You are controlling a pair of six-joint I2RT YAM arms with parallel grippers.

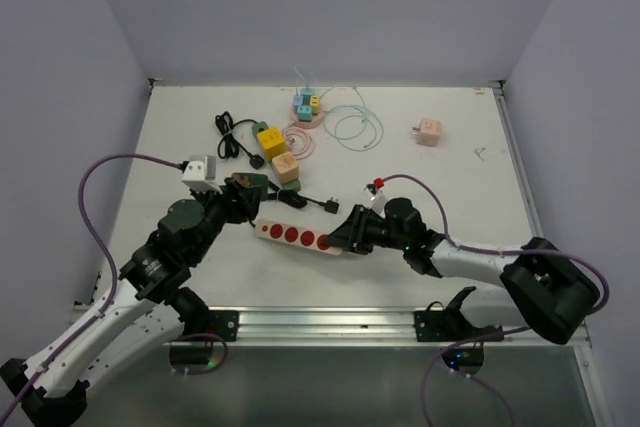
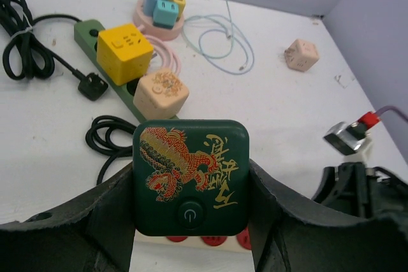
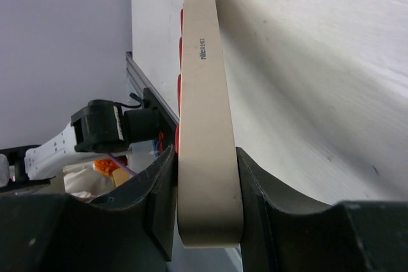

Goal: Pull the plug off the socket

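Top view: the left gripper [image 1: 247, 190] pinches a dark green cube plug [image 1: 251, 183] by the left end of the cream power strip [image 1: 290, 235]. The right gripper [image 1: 340, 240] clamps the strip's other end.

Left wrist: the dragon-printed plug sits between both fingers [image 2: 95, 221], with red sockets [image 2: 207, 241] below it.

Right wrist: both fingers press the strip's sides.

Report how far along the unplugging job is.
Done: the right gripper is clamped on the end of the beige power strip, bracing it, and the left gripper grips the green dragon plug by its sides. Also done: the pull itself. The plug is held in the air, apart from the strip, and its pins are out. Left: set the plug and the strip down and let go.
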